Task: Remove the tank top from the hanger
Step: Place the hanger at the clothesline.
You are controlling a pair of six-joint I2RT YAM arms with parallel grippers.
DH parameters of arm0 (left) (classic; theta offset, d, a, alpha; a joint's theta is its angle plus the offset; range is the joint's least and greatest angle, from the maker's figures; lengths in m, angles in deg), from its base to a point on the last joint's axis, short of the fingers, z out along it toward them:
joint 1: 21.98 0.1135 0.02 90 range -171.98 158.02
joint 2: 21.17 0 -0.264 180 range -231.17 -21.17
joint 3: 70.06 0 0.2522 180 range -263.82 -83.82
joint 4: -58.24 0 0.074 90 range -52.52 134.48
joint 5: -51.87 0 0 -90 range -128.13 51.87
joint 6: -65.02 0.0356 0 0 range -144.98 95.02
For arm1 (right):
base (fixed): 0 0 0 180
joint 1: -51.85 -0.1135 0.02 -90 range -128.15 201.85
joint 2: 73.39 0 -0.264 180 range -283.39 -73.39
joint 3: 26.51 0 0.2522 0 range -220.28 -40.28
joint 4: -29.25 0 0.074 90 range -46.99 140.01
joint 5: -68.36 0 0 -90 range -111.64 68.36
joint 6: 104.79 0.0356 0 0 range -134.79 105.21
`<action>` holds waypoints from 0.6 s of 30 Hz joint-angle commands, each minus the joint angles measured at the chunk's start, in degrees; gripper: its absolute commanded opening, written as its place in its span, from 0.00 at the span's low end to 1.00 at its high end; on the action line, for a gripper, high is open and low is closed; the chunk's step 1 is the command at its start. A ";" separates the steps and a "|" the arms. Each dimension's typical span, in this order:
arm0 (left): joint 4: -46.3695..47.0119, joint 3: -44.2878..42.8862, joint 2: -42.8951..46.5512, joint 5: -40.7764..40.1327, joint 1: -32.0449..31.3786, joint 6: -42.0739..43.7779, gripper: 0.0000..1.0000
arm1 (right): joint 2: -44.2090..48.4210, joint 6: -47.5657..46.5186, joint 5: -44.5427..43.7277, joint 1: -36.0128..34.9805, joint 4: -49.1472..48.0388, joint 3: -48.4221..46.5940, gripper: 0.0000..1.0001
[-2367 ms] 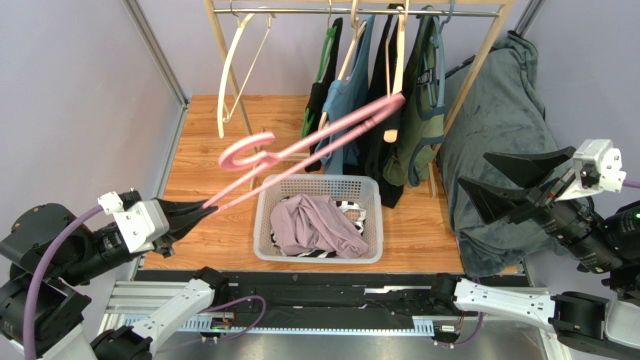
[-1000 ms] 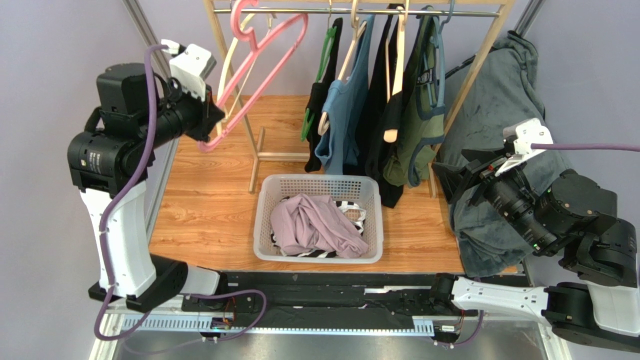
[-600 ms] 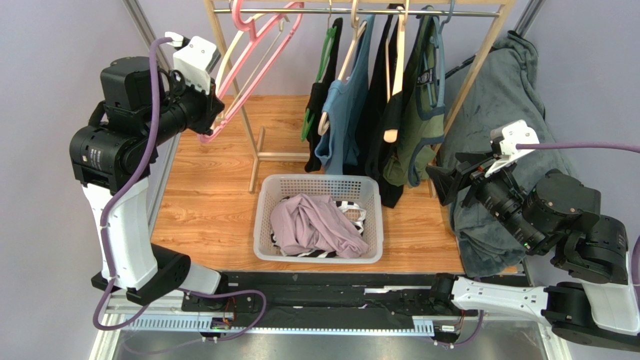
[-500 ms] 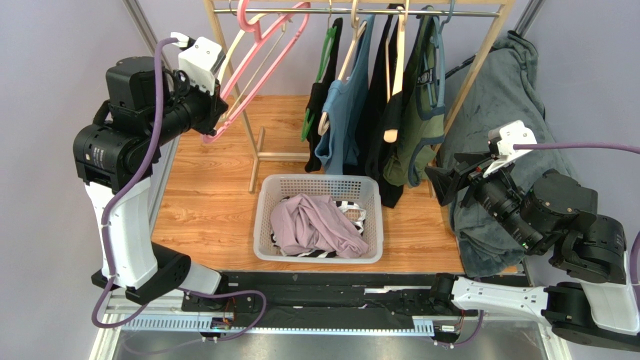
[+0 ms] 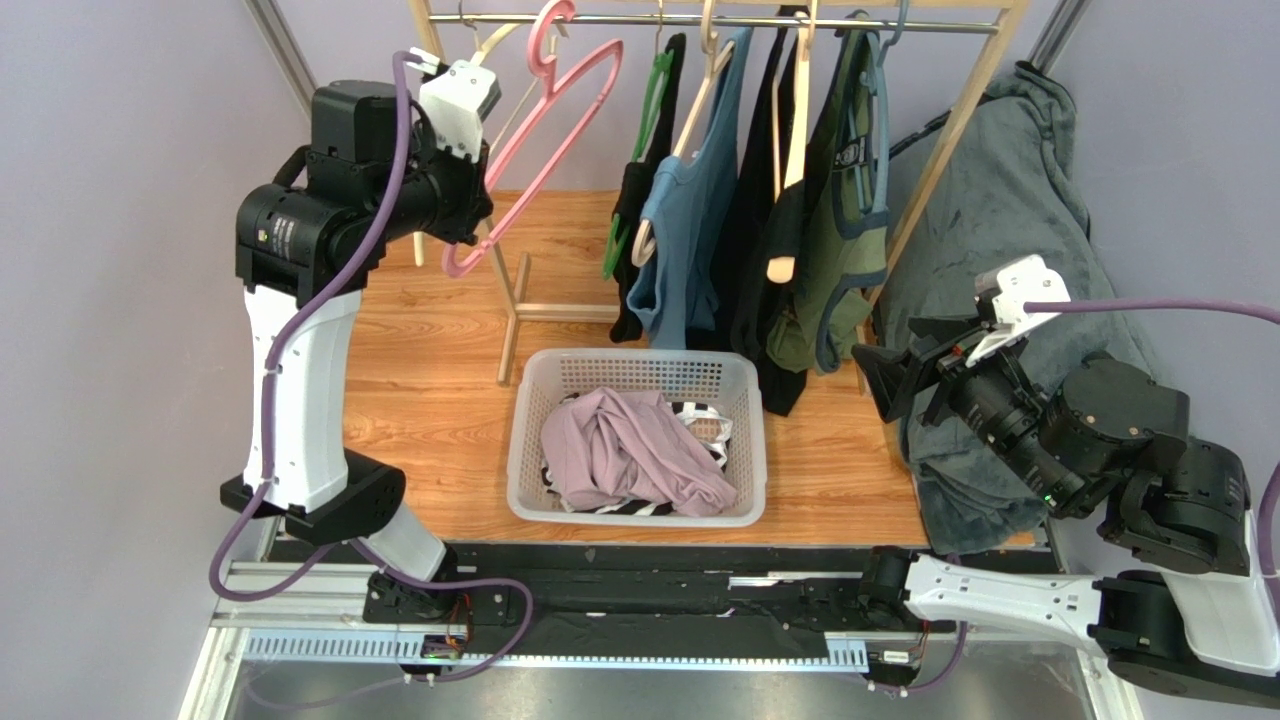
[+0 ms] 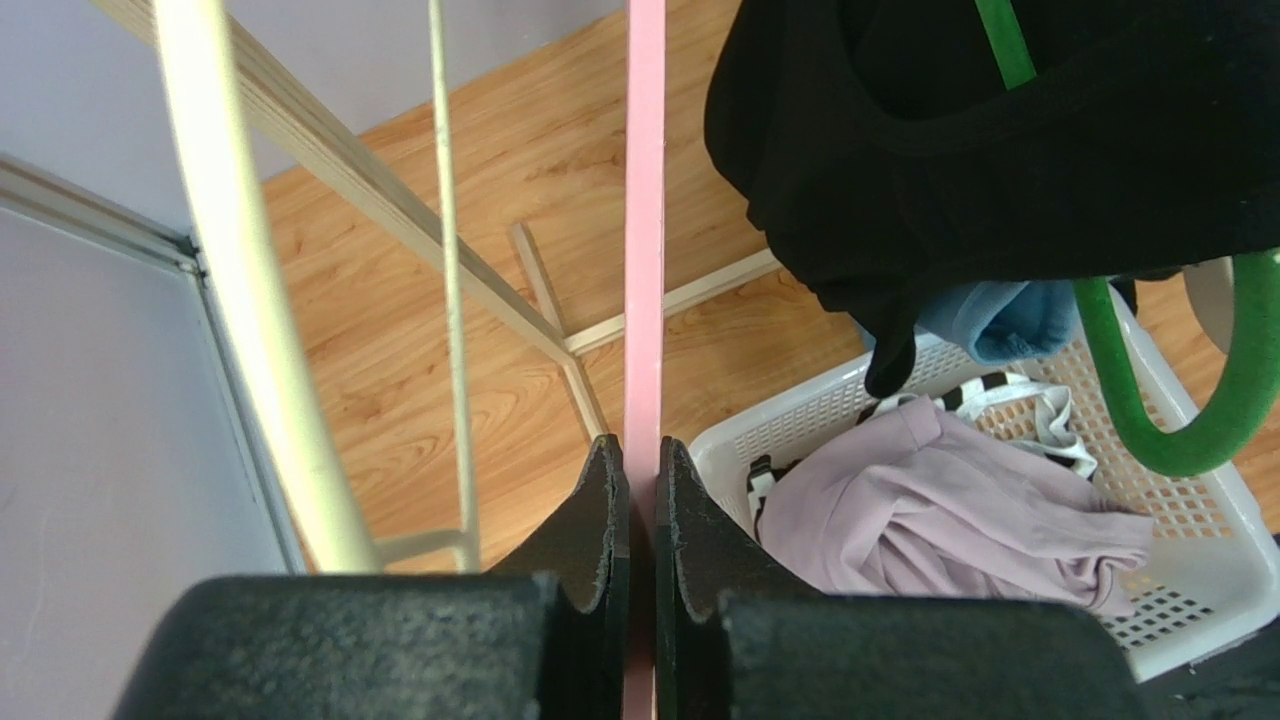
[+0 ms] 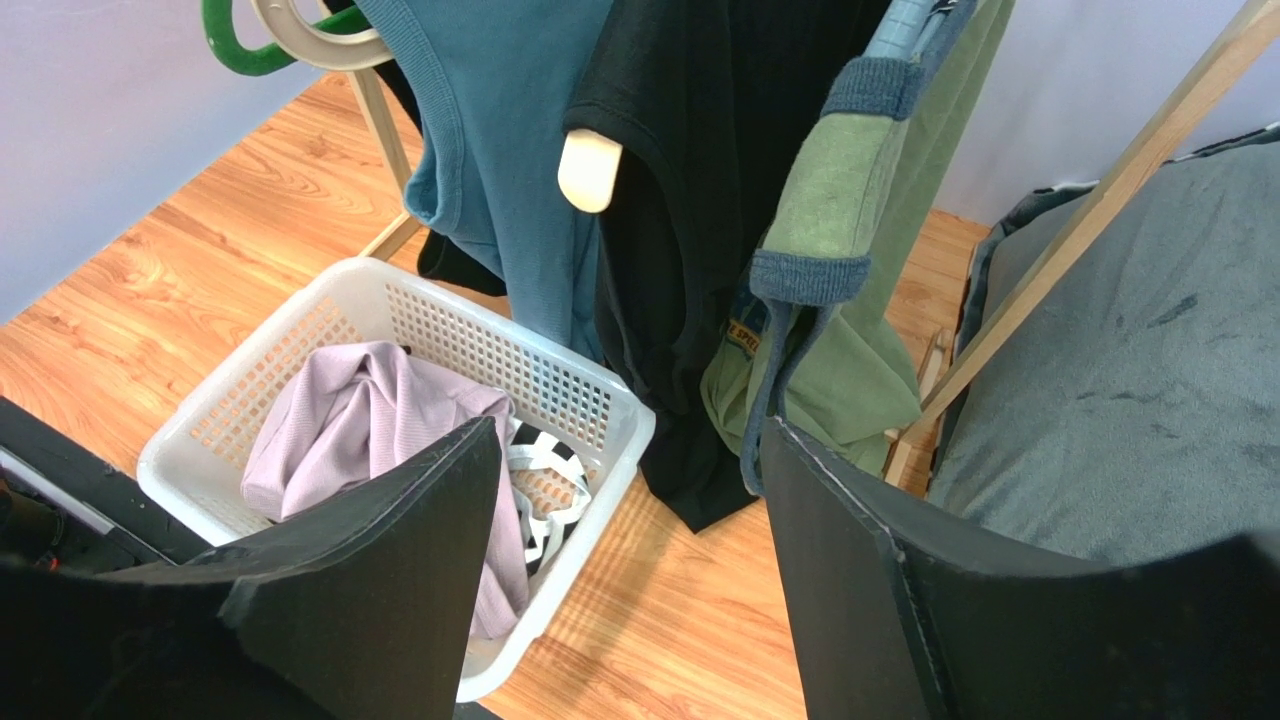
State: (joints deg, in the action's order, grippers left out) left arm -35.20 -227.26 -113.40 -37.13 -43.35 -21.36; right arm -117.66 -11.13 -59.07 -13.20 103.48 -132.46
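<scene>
Clamped the pink hanger (image 6: 646,225) tight in the left gripper (image 6: 639,450). Held the right gripper (image 7: 631,428) spread wide, grasping nothing. Found the lilac tank top (image 7: 361,420) crumpled in the white basket (image 7: 466,321), below and ahead of that gripper.

A basket (image 5: 525,435) holding clothes (image 5: 631,450) sits on the table (image 5: 406,398) before the rack (image 5: 947,21) of hanging garments (image 5: 684,210).

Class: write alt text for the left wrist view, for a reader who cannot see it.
The left gripper is shut on a pink hanger bar that runs up the frame. Left of it hangs a cream hanger; to the right, a black garment on a green hanger above a white basket holding a lilac garment.
</scene>
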 commanded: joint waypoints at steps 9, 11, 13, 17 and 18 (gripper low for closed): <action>-2.06 -2.81 3.54 -0.73 -0.17 -2.91 0.00 | 1.38 0.82 1.04 0.19 -1.67 2.18 0.68; -1.27 -2.64 3.19 -0.56 -0.17 -3.09 0.00 | 1.29 0.73 1.31 0.11 -1.67 2.18 0.67; -1.44 -3.51 2.06 -0.29 -0.17 -3.26 0.00 | 1.20 1.00 1.66 0.19 -1.67 2.27 0.65; -1.44 -4.74 -0.06 -0.12 -0.17 -3.27 0.00 | 1.38 1.44 2.36 0.19 -1.41 2.88 0.64; -1.44 -5.27 -0.41 0.15 -0.17 -3.35 0.00 | 1.47 1.61 2.45 0.19 -1.14 2.88 0.64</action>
State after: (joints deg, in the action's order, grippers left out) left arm -35.79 -229.86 -112.26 -37.11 -43.39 -23.46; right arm -116.41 -10.78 -57.65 -13.20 103.57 -130.03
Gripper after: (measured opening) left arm 0.044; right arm 0.642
